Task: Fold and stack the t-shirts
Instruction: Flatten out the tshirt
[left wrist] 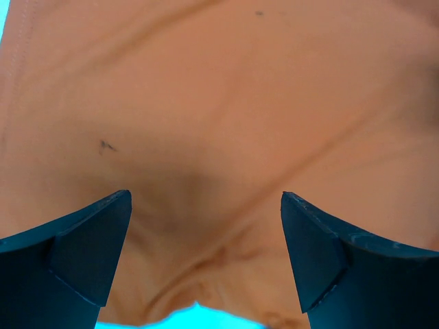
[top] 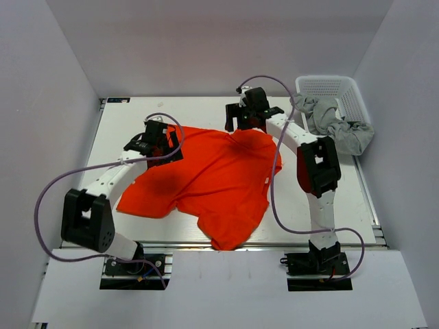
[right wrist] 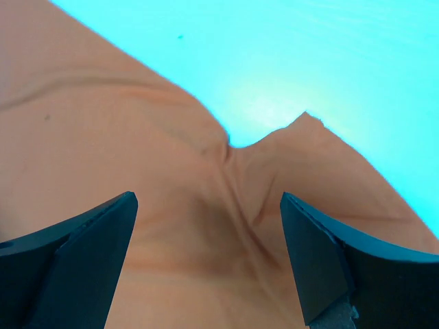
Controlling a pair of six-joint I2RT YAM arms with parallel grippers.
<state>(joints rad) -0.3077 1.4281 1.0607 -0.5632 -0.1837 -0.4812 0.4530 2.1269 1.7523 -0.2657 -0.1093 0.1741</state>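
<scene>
An orange-red t-shirt (top: 212, 179) lies spread and rumpled across the table, its lower part hanging over the near edge. My left gripper (top: 159, 140) is over the shirt's far left edge; its jaws stand open over the cloth (left wrist: 206, 137), holding nothing. My right gripper (top: 250, 116) is over the shirt's far right corner; its jaws stand open over wrinkled cloth (right wrist: 171, 219), empty. A pale grey t-shirt (top: 334, 127) lies bunched in and over the basket's rim at the far right.
A white lattice basket (top: 329, 86) stands at the table's far right corner. Grey walls close in the left, right and back. The table's near edge (top: 288, 241) runs in front of both arm bases. Purple cables loop beside each arm.
</scene>
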